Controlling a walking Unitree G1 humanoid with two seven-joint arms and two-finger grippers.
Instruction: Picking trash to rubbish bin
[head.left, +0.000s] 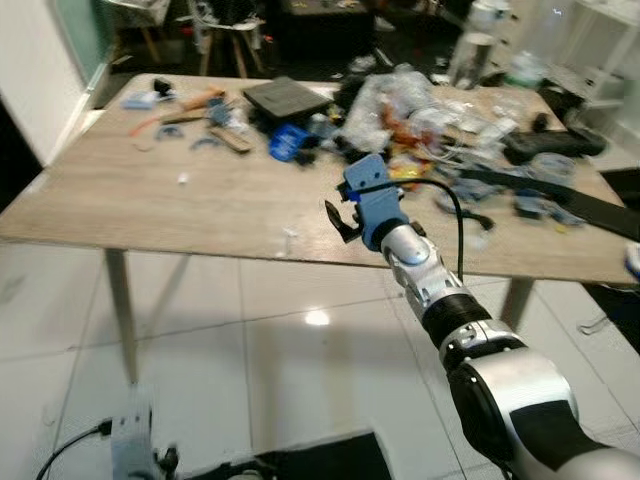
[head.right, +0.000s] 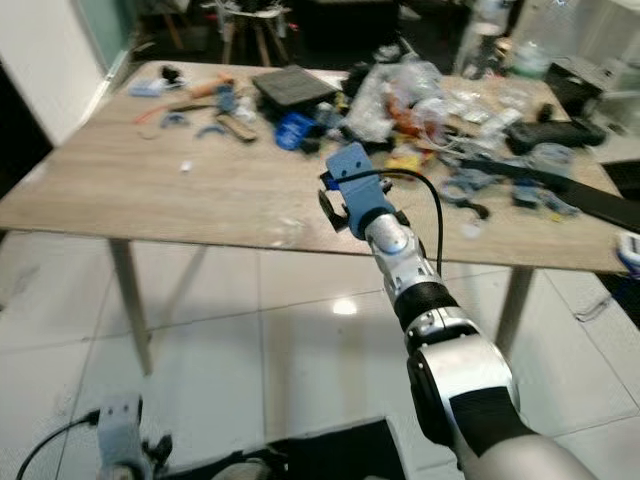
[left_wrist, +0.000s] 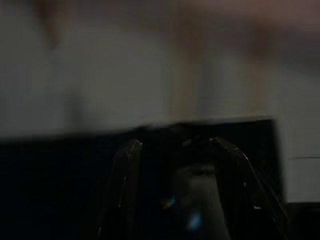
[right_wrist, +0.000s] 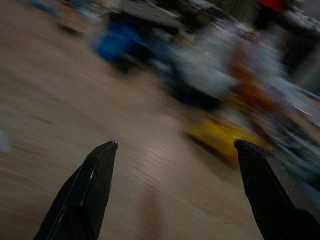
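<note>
A heap of clear plastic wrappers (head.left: 400, 100) lies at the back middle of the wooden table (head.left: 150, 210), with a yellow wrapper (head.left: 405, 168) at its near side and a blue item (head.left: 288, 142) to its left. Small white scraps (head.left: 290, 233) dot the bare wood. My right gripper (head.left: 345, 210) reaches over the table's front edge, just short of the heap. In the right wrist view this gripper (right_wrist: 175, 145) is open, its fingers wide apart and holding nothing, with the yellow wrapper (right_wrist: 217, 135) ahead. The left gripper (left_wrist: 175, 150) hangs in the dark, fingers apart.
A flat black box (head.left: 288, 97), orange and blue tools (head.left: 190, 105) and a long black strip (head.left: 590, 205) clutter the table's far half. My left gripper, with a cable (head.left: 130, 440), hangs above the tiled floor. Chairs (head.left: 225, 35) stand behind the table.
</note>
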